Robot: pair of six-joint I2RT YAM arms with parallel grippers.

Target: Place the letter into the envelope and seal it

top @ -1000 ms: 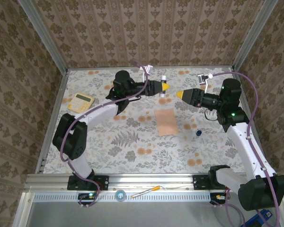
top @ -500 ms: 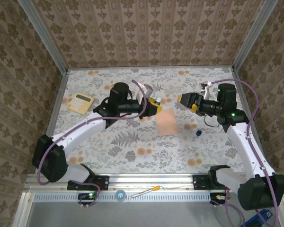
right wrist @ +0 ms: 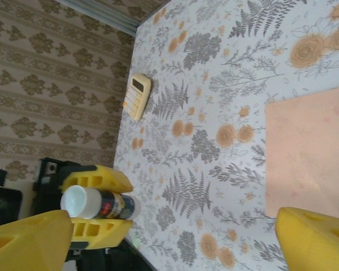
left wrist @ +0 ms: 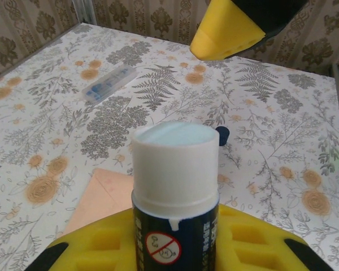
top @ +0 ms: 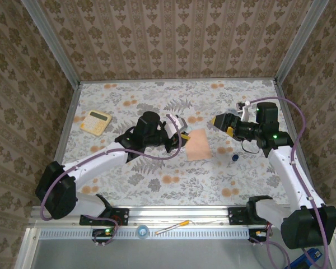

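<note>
The salmon-pink envelope [top: 197, 144] lies flat on the floral table, its fold lines showing in the right wrist view [right wrist: 308, 158]. The letter is hidden. My left gripper [top: 182, 139] hovers at the envelope's left edge, shut on a dark glue stick [left wrist: 175, 186] with its white uncapped top pointing up. A corner of the envelope [left wrist: 101, 195] lies just below that tip. My right gripper [top: 218, 122] hangs open above the envelope's far right corner, with nothing between its yellow fingers [right wrist: 313, 240]. It faces the glue stick [right wrist: 99, 204].
A yellow calculator [top: 96, 121] lies at the far left. A small dark blue cap [top: 234, 157] sits right of the envelope. A clear plastic strip [left wrist: 109, 83] lies farther back. A pen [top: 172, 227] rests on the front rail.
My left arm has swung toward the near side and slightly left, bringing the glue stick down to the envelope's left edge. My right gripper has dropped slightly toward the envelope.
</note>
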